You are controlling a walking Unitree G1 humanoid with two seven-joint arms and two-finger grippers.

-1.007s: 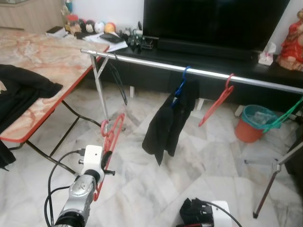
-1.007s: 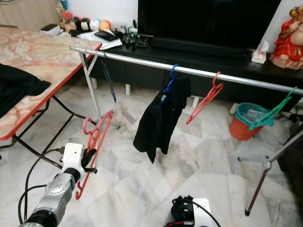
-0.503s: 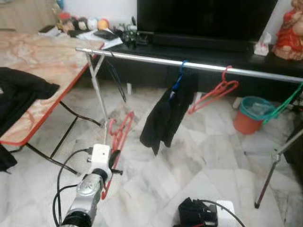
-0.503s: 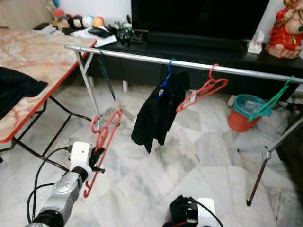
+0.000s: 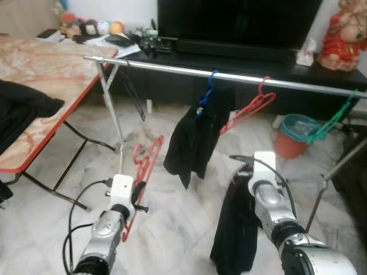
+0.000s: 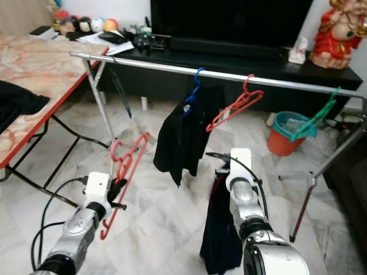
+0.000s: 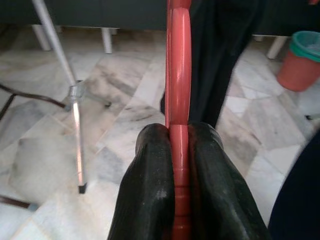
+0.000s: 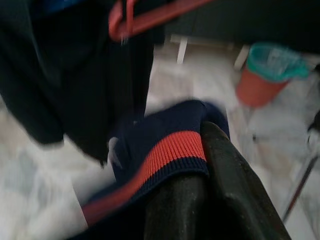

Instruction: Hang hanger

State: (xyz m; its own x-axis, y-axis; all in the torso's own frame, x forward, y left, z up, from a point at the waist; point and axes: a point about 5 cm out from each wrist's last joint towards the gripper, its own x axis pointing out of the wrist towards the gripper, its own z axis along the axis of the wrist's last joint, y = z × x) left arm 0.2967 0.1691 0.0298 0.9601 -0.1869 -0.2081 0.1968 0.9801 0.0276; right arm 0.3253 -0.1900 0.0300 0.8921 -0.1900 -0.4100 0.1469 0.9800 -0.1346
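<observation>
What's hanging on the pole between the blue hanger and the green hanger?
A red hanger with nothing on it hangs on the pole between the blue hanger and the green hanger, in both eye views.

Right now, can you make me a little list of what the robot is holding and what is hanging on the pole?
left end effector: shut on a red plastic hanger, low in front of the pole
right end effector: shut on a dark navy garment with a red stripe
silver metal pole: level, in front of the TV cabinet
on the pole: blue hanger with black clothing; empty red hanger; green hanger
left side: marble-patterned table
floor: orange bucket
</observation>
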